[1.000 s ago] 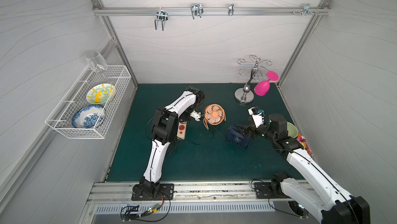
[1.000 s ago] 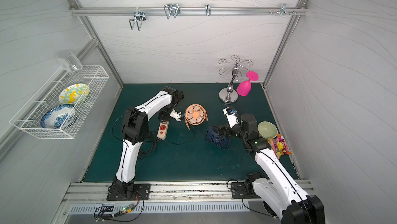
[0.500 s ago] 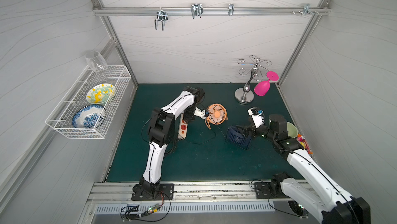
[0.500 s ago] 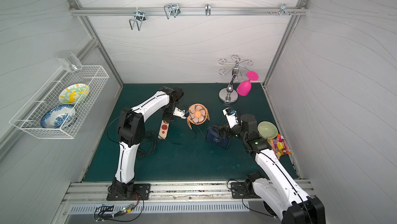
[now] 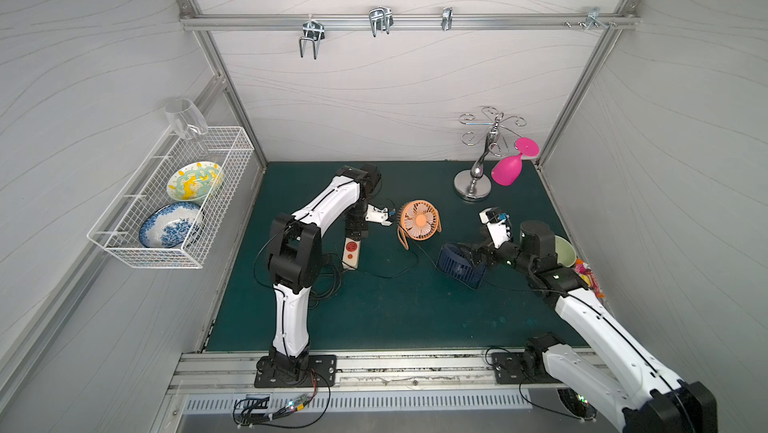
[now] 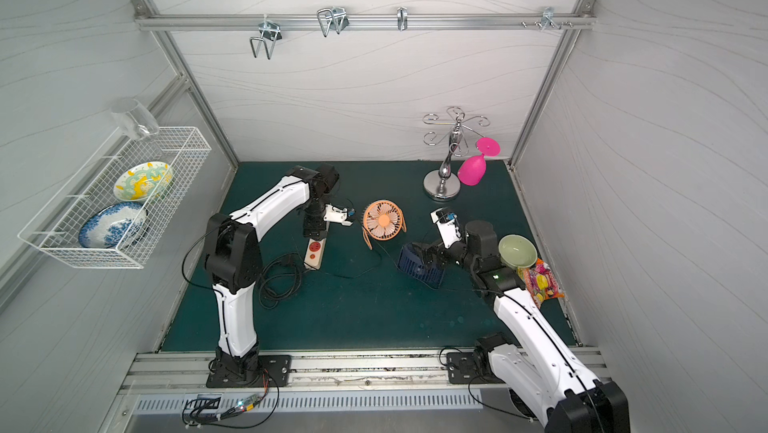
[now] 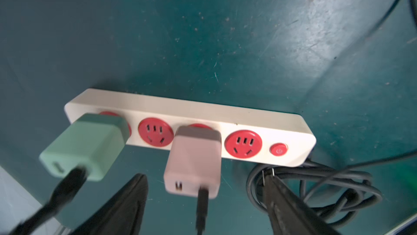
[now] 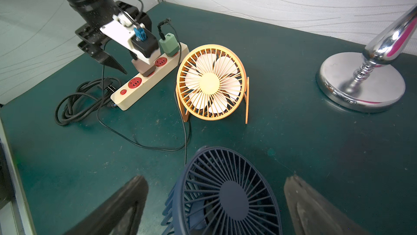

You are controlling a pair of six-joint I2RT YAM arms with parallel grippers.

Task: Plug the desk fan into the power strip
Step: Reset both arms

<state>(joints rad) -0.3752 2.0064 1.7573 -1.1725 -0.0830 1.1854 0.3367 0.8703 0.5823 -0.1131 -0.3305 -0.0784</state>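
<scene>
Left arm's elbow has swung out toward the left wall over the last second. The left tool [image 7: 204, 174], shut back then, now has its jaws parted and holds nothing. Its black fingers [image 7: 126, 204] flank the pink adapter [image 7: 194, 161] with a gap on each side. That adapter is seated in the third socket of the power strip [image 7: 203, 114], counting from the far end. A green adapter [image 7: 83, 148] sits in the first socket. The second and fourth sockets show their slots, and a red button [image 7: 279, 149] follows the fourth. The power strip lies flat on the green bench [image 5: 395, 306], directly under the left tool and just left of the orange desk fan [image 5: 419, 226], not touching it. Its black cord [image 7: 338, 188] is coiled at the button end. The orange desk fan stands upright on its wire frame. Thin black cables run from both adapters across the bench; which fan each one reaches I cannot tell. The right tool [image 8: 215, 177] is spread fully wide, one finger on either side of the navy desk fan [image 8: 232, 195]. A gap is visible on at least one side, so there is no grip. A chrome glass stand [image 5: 473, 192] sits at the back right.
</scene>
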